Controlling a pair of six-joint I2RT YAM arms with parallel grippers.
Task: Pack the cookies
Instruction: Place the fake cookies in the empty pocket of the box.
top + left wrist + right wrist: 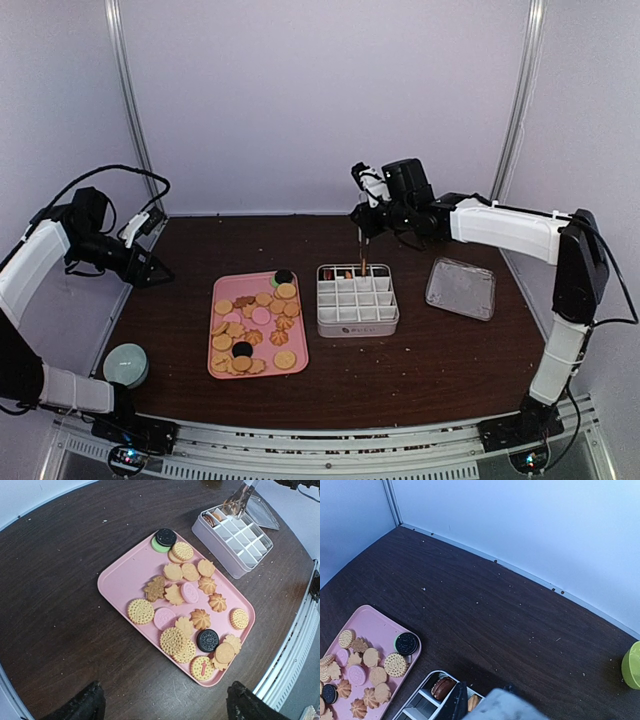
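Top external view has the right gripper (pixel 365 228) in the upper middle of the frame, clenched on thin tongs (pixel 361 255) that hang straight down. The tips of the tongs reach the far row of a white divided box (pixel 357 318) just below. In the right wrist view a few cookies (pixel 442 687) lie in a corner cell of that box. Most of the cookies, golden with some pink, dark and green ones, are spread over a pink tray (pixel 240 287) just left of the box. A clear lid (pixel 460 288) lies flat to the right of the box, apart from it. At the left edge, the left gripper (pixel 155 272) is held above the table's (pixel 420 360) left side. Its fingers (pixel 85 705) are spread wide with nothing between them, as the left wrist view shows. A pale cup (pixel 125 365) sits at lower left.
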